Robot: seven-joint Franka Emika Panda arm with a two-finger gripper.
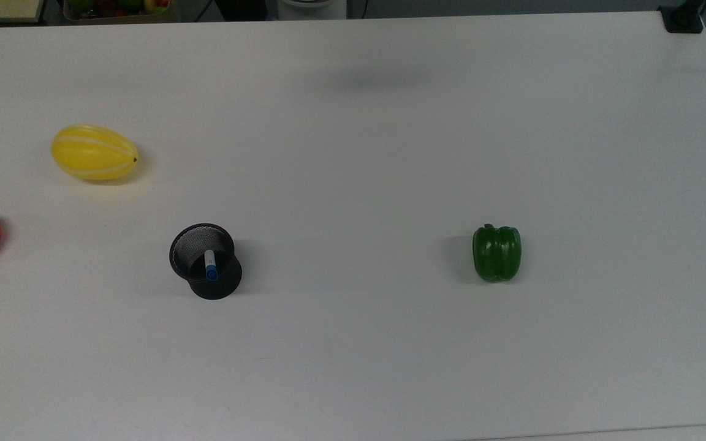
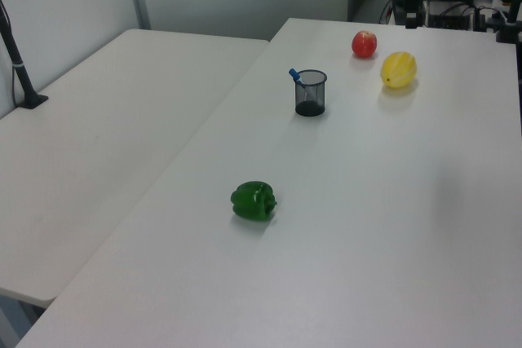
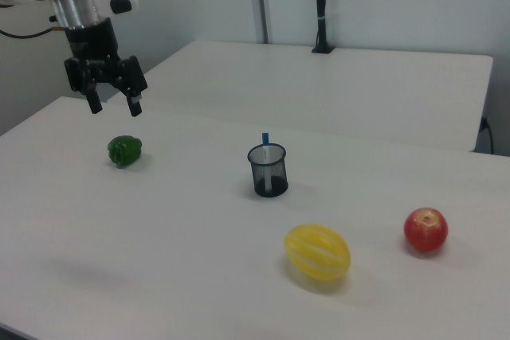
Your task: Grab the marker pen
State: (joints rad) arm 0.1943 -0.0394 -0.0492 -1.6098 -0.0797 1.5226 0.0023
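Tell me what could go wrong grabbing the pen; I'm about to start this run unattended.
The white marker pen with a blue cap stands tilted inside the black mesh cup, so only its top protrudes: a low grasp may strike the rim. The light cup could tip or lift along with the pen. The open end effector hangs above the green bell pepper, well away from the cup.

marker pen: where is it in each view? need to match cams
Top view: marker pen left of centre, inside the black mesh cup.
Left view: upper centre, blue end poking over the cup's left rim.
Right view: centre, blue tip above the cup.
Shared landmark: green pepper.
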